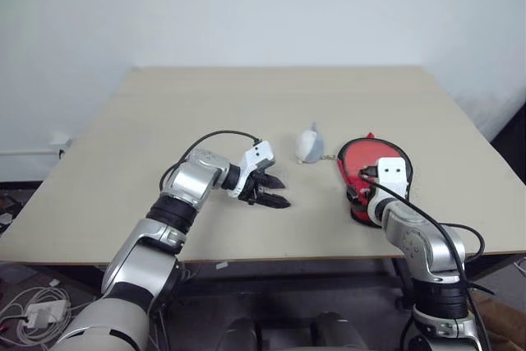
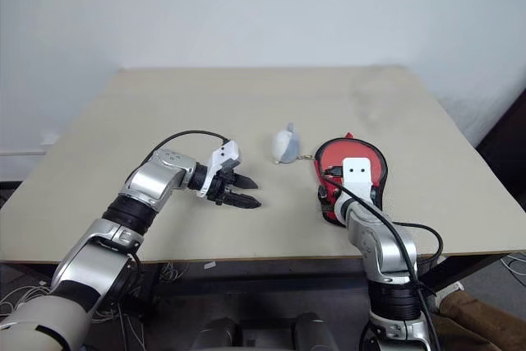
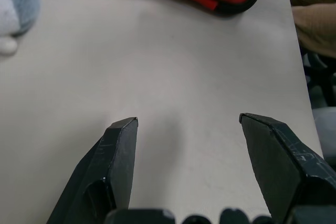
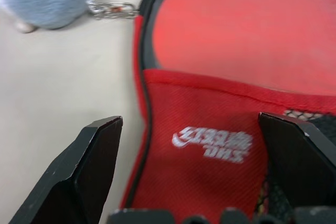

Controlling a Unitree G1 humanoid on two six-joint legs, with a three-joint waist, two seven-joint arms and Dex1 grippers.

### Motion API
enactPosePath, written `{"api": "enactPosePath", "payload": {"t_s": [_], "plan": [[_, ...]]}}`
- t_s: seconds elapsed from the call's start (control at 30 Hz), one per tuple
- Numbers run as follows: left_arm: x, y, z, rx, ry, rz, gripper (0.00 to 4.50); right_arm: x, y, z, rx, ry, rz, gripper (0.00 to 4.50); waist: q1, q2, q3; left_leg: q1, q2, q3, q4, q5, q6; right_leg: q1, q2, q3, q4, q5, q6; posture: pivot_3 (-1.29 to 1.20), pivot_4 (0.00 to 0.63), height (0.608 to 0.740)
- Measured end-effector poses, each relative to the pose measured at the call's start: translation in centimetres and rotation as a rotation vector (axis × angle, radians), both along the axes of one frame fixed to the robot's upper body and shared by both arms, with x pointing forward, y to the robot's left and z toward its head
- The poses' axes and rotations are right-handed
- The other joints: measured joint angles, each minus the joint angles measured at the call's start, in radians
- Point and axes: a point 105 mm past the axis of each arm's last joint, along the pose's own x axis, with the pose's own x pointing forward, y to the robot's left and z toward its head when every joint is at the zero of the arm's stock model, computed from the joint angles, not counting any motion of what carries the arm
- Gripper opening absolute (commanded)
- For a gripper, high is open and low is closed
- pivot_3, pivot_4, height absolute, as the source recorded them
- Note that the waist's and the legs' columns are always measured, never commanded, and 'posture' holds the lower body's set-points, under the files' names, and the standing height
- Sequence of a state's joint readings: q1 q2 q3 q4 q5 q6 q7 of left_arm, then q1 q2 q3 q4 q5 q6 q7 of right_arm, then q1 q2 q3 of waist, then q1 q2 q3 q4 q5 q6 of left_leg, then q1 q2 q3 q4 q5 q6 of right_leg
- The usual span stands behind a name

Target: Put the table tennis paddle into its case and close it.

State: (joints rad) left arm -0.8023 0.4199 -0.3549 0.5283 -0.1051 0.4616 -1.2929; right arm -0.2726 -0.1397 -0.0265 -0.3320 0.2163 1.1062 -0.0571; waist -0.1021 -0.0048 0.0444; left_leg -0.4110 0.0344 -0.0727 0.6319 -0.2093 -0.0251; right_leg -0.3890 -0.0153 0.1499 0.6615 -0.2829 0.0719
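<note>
A: Where does the case (image 2: 352,168) lie?
B: On the table (image 2: 246,104), right side near the front edge, long axis running front to back, narrow end toward the robot

A: Which arm is nearer?
B: The right gripper (image 4: 195,145) hangs directly over that narrow end, jaws wide, empty. The left gripper (image 2: 241,191) stands well apart, open, pointing toward it
</note>
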Motion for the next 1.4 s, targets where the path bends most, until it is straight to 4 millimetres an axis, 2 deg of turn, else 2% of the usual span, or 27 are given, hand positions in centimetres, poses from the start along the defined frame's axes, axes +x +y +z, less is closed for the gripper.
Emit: {"api": "enactPosePath", "payload": {"t_s": [0.17,0.33,0.6,0.87,1.0,1.1,1.23,1.4], "plan": [[0.1,-0.2,0.0,0.006,-0.039,-0.016,3.26,-0.3,1.1,-0.1,-0.005,0.012,0.067,4.50,0.001,0.000,0.000,-0.001,0.000,0.000,0.001,0.000,0.000,0.000,0.000,0.000,0.000,0.000,0.000,0.00,0.000,0.740],[0.4,-0.1,-0.5,0.022,-0.058,-0.005,3.26,-0.2,0.0,0.1,-0.028,0.024,0.054,4.50,0.003,0.000,0.000,-0.001,0.000,0.000,0.001,0.000,0.000,0.000,0.000,0.000,0.000,0.000,0.000,0.00,0.000,0.740],[0.6,-0.3,-0.6,0.036,-0.089,-0.010,3.26,-0.3,-0.2,-0.1,-0.047,0.058,0.047,4.50,0.005,-0.001,0.000,-0.001,0.000,-0.001,0.002,0.000,0.000,0.001,0.000,-0.001,0.000,0.000,0.000,0.00,0.000,0.740],[0.8,-1.0,0.3,-0.018,-0.162,-0.040,3.26,-0.5,1.2,-0.4,-0.042,0.058,0.114,4.50,0.004,-0.001,-0.001,-0.001,0.000,-0.001,0.002,0.000,0.000,0.001,0.000,-0.001,0.000,0.000,0.000,0.00,0.000,0.740],[0.5,-1.2,1.4,-0.104,-0.185,-0.047,3.26,-0.5,1.6,0.6,0.008,0.002,0.177,4.50,0.004,-0.001,0.000,-0.001,0.000,-0.001,0.002,0.000,0.000,0.001,0.000,-0.001,0.000,0.000,0.000,0.00,0.000,0.740],[0.3,-1.0,1.6,-0.137,-0.185,-0.049,3.26,-0.6,0.6,1.0,0.011,-0.012,0.190,4.50,0.004,-0.001,0.000,-0.001,0.000,-0.001,0.002,0.000,0.000,0.001,0.000,-0.001,0.000,0.000,0.000,0.00,0.000,0.740],[0.2,-0.8,1.2,-0.139,-0.181,-0.039,3.26,-0.6,-1.0,0.5,-0.005,0.019,0.151,4.50,0.004,-0.001,0.000,-0.001,0.000,-0.001,0.002,0.000,0.000,0.001,0.000,-0.001,0.000,0.000,0.000,0.00,0.000,0.740],[0.3,-0.7,0.9,-0.137,-0.184,-0.018,3.26,-0.6,-0.8,0.0,-0.004,0.059,0.141,4.50,0.004,-0.001,-0.001,0.000,0.000,-0.001,0.002,0.000,0.000,0.002,0.000,-0.001,0.000,0.000,0.000,0.00,0.000,0.740]]}}
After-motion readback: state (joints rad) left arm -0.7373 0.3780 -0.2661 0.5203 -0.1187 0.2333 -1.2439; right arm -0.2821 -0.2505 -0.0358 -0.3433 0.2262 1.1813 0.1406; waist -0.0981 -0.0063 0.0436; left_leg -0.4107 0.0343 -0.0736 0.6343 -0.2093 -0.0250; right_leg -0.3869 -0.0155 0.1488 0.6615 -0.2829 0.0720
